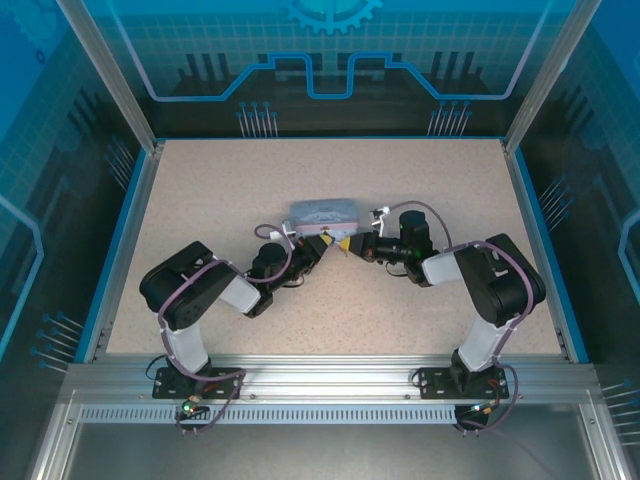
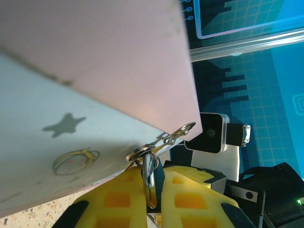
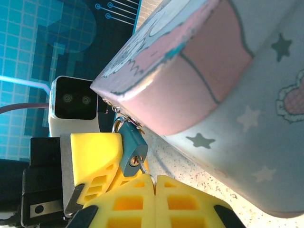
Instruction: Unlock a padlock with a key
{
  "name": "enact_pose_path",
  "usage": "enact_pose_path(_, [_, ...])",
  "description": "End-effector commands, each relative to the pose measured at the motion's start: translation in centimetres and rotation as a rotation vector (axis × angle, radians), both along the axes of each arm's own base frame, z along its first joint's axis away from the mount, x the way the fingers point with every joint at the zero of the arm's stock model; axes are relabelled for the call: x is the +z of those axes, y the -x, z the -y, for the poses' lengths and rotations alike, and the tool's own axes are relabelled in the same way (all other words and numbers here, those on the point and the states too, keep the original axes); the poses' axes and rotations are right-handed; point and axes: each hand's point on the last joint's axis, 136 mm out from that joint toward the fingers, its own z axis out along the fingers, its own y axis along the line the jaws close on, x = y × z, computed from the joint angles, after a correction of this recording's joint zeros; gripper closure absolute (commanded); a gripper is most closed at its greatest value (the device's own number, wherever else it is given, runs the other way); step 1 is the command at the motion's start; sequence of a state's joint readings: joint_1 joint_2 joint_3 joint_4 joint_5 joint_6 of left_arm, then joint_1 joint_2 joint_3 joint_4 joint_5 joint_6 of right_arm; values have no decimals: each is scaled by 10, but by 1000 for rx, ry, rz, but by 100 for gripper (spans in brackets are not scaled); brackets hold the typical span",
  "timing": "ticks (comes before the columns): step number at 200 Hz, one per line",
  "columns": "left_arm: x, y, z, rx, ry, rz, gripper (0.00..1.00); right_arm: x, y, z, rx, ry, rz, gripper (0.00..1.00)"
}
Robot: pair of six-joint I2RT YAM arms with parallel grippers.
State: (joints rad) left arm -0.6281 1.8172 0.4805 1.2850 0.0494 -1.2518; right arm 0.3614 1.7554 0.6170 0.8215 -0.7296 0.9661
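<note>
The view from above is bright and even, with light coming down from overhead. The table looks pale and clear, and the arms throw only small, soft shadows on it. The blue walls on the far side, left and right are darker. In the left wrist view the tin is so near that it is blurry, and its pale side is in shadow. In the right wrist view the padlock is sharp, but the key is dark and hard to see.
</note>
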Motion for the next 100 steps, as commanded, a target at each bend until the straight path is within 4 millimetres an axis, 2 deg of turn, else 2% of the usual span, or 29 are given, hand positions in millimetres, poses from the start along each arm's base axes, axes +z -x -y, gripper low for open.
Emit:
enact_pose_path(1, [38,35,39,-249,113,80,100,17,-6,-10,11,-26,107,100])
enact_pose_path(26, [40,37,41,-273,128,73,100,23,-6,-11,26,-85,96,100])
enact_pose_path(100, [39,39,46,-312,113,61,100,32,8,-9,56,-107,41,100])
